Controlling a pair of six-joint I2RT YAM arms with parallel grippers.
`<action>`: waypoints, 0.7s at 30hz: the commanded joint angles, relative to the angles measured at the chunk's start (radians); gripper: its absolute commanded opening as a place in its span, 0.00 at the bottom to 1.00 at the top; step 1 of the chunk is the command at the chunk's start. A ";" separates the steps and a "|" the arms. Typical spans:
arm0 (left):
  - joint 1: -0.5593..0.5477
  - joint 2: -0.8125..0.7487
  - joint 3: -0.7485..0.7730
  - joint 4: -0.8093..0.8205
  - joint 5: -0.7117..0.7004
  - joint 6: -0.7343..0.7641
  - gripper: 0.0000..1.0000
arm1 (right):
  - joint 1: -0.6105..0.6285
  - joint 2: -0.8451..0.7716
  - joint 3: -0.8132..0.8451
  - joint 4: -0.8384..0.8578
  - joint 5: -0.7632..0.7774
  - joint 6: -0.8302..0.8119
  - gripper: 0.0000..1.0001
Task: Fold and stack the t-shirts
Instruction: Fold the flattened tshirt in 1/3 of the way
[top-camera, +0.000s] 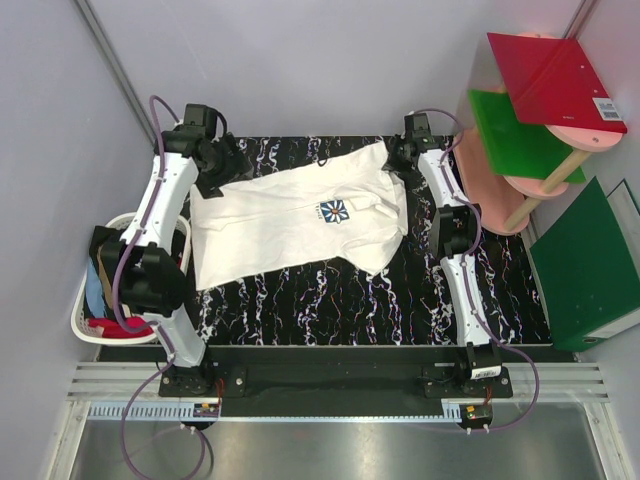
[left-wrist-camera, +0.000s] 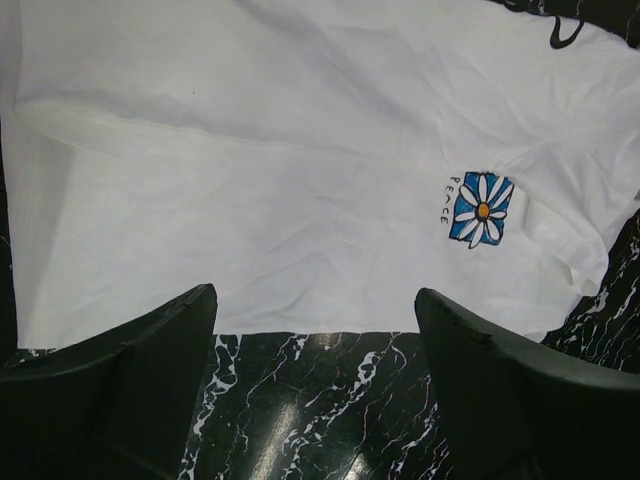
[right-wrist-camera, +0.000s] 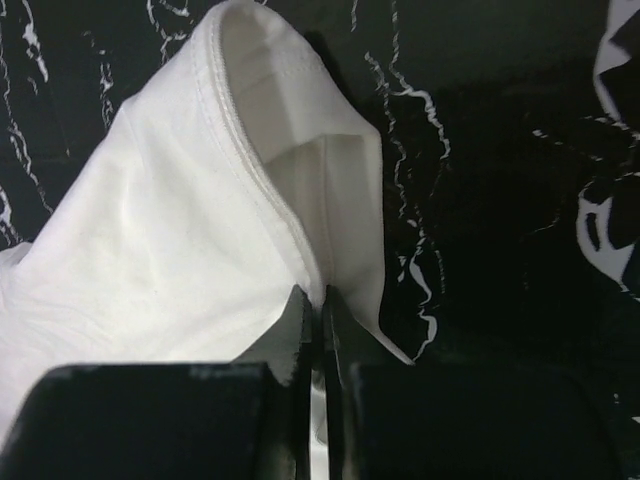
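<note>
A cream-white t-shirt (top-camera: 290, 220) lies spread on the black marbled mat (top-camera: 330, 300), with a blue flower print (top-camera: 333, 211) on its chest. At the shirt's far left edge, my left gripper (top-camera: 235, 160) stands open. In the left wrist view the shirt (left-wrist-camera: 300, 170) has its straight edge between the fingertips of the left gripper (left-wrist-camera: 315, 297), with mat behind it. My right gripper (top-camera: 397, 160) is at the far right corner. In the right wrist view that gripper (right-wrist-camera: 318, 296) is shut on a hemmed fold of the shirt (right-wrist-camera: 180, 230), which rises off the mat.
A white basket (top-camera: 80, 322) at the left edge holds more t-shirts, blue (top-camera: 95, 290) and red (top-camera: 128, 327). At the right, a pink stand (top-camera: 490, 195) carries a red board (top-camera: 550, 75) and a green board (top-camera: 520, 135). A green folder (top-camera: 590, 265) leans nearby.
</note>
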 joint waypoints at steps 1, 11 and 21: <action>-0.014 -0.042 0.024 -0.017 0.011 -0.003 0.85 | -0.034 -0.013 0.027 0.006 0.181 0.005 0.00; -0.033 -0.045 -0.030 -0.018 -0.006 -0.015 0.85 | -0.091 -0.074 -0.013 -0.056 0.324 0.010 0.03; -0.042 0.062 -0.102 -0.069 -0.049 0.037 0.90 | -0.082 -0.361 -0.171 -0.038 0.094 -0.050 0.90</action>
